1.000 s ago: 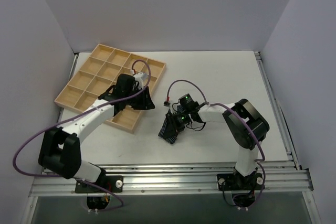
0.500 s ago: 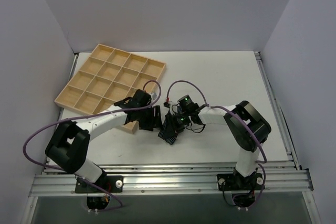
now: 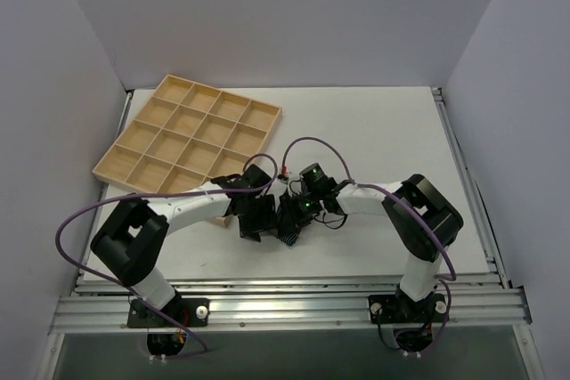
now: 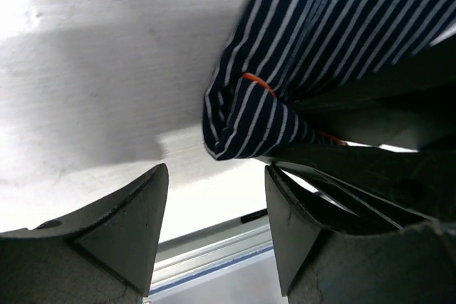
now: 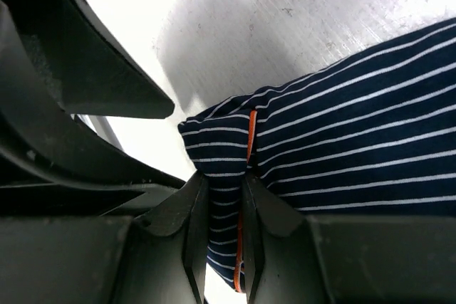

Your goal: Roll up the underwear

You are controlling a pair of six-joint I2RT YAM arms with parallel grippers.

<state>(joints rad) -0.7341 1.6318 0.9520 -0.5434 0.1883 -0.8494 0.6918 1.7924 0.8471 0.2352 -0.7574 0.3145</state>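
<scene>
One underwear (image 5: 356, 147): soft navy cloth with thin white stripes and an orange-red edge seam. It lies bunched on the table (image 3: 383, 131) near the front centre, between the two tools. Its near corner is folded over into a rounded lump.

Right tool (image 5: 224, 197): two dark, smooth fingers nearly closed, pinching a fold of the cloth at the seam.

Left tool (image 4: 214, 183): two dark wedge-shaped fingers spread wide, holding nothing, just beside the folded corner and not touching it.

Table: one, with a pale, matte, faintly scuffed surface.

One flat, pale wood tray (image 3: 191, 117) sits at the far left. It is divided into square cells, four along its far edge, and its near corner is hidden by the left arm.
</scene>
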